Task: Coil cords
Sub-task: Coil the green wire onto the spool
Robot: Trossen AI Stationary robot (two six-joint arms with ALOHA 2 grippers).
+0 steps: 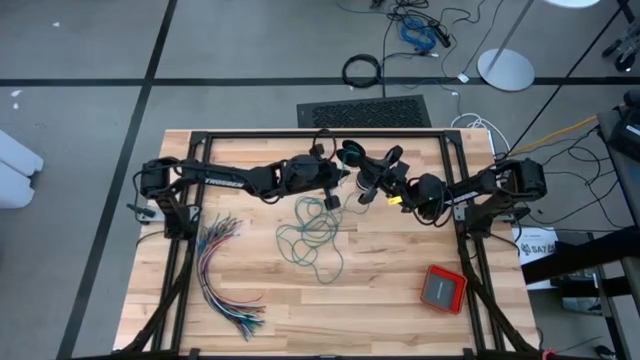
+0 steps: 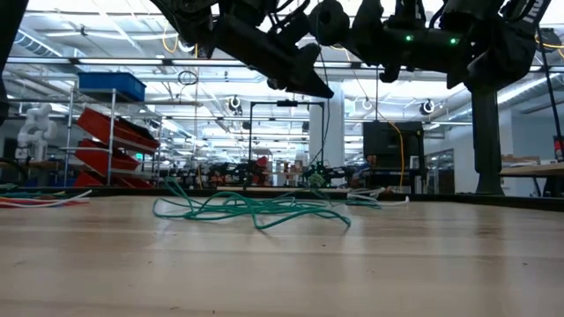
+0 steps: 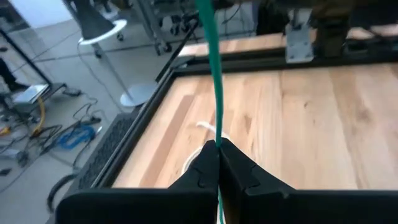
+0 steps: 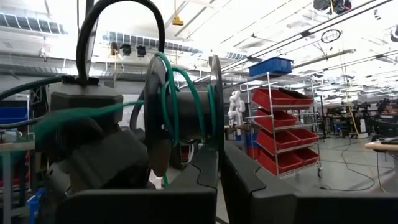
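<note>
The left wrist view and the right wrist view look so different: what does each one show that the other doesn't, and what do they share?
Only the left wrist view shows the wooden table, beneath the left gripper shut on the taut teal-green cord. Only the right wrist view shows a spool with green turns wound on it, just beyond the shut right gripper. Both show that green cord.

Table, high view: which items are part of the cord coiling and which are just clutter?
In the job:
- teal cord, pinched by left gripper
- spool wound with teal cord, at right gripper

Lying about:
- many-coloured wire bundle
- red box
- black cable ring on the floor
</note>
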